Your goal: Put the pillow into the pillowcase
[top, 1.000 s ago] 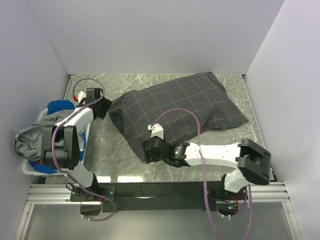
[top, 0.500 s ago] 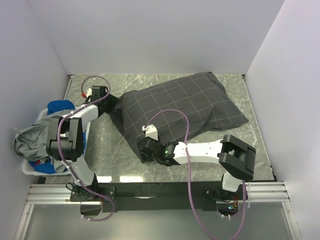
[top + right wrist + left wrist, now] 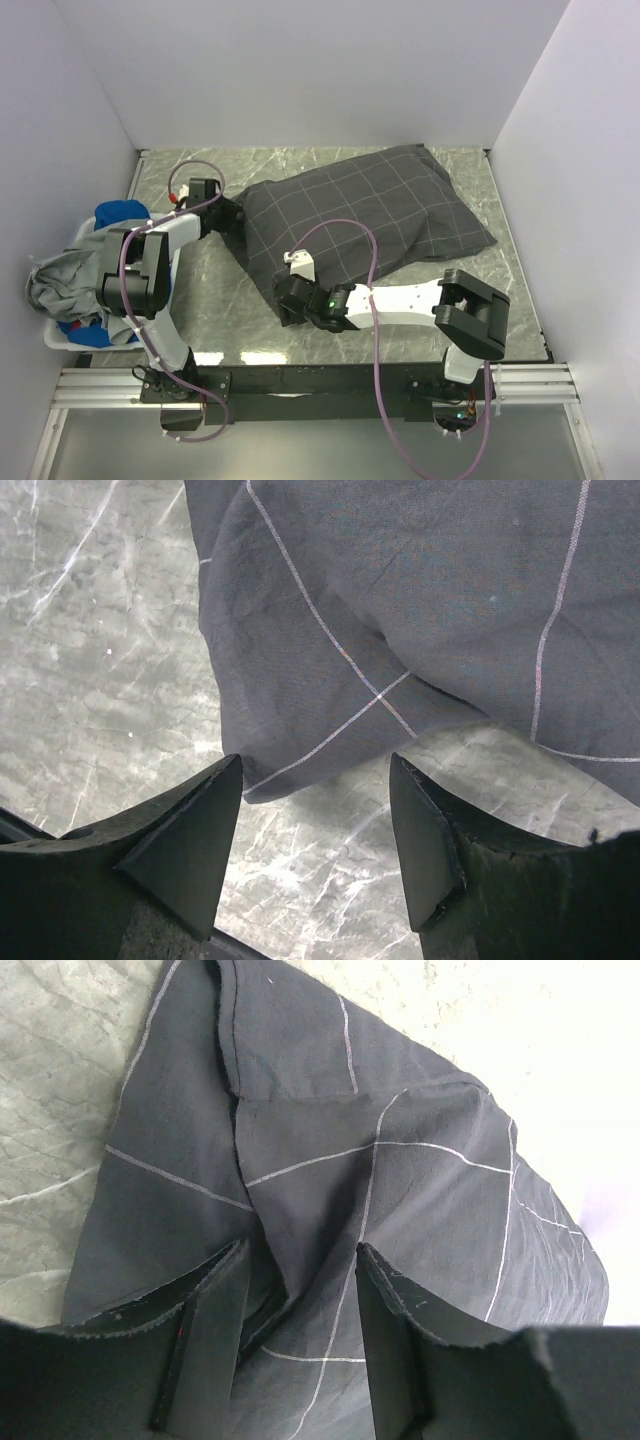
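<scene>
- Two grippers, both at the left end of the pillowcase (image 3: 370,215); the case lies diagonally across the table (image 3: 200,300), from near centre up to the far right, puffed up and rounded
- No cream pillow shows in any view; judging by the bulk it is already inside the case, but this can't be confirmed
- left gripper (image 3: 300,1250) is at the far-left end of the case; jaws part-open with a loose fold of the grid fabric running between the fingers (image 3: 205,1340), not visibly pinched
- right gripper (image 3: 315,760) is low over the near-left corner of the case; jaws wide, holding nothing; the corner lies flat on the marble just ahead of the tips
- Handling guess: light, soft and floppy; thin cloth that bunches and slides over the filling; nothing fragile; the marble top probably lets it slip when tugged
- Best hold is likely the hem or the flat empty corner flap (single or double layer, thin enough for the jaws); the stuffed middle is too fat to pinch
- Hard to make out: where the opening is, open or closed; the fold in the left wrist view may be the mouth edge, can't tell
- Left edge: basket (image 3: 52,340) with grey garment (image 3: 60,275) and blue cloth (image 3: 120,212), partly behind the left arm; not task items
</scene>
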Motion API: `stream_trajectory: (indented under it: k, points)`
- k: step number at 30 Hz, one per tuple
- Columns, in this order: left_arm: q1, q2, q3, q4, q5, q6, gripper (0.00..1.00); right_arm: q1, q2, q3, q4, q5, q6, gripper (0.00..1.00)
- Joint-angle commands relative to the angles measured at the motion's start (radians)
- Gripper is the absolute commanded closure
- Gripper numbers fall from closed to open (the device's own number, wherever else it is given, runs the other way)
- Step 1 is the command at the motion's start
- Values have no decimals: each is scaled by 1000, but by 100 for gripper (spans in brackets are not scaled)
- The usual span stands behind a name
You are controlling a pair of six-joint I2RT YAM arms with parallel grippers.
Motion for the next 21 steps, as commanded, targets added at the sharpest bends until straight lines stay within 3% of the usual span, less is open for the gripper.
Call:
stream_trajectory:
  k: [1, 8, 19, 21]
  points:
    - [-6, -21, -15, 35, 1, -20, 48, 5, 0, 13, 36, 15, 20, 33]
    - [-6, -1, -19, 120, 24, -22, 54, 12, 9, 11, 37, 8, 23, 33]
    - [-6, 12, 28, 132, 33, 1, 99, 15, 13, 7, 37, 3, 26, 34]
    - [-6, 2, 28, 129, 25, 9, 99, 16, 16, 8, 37, 1, 24, 34]
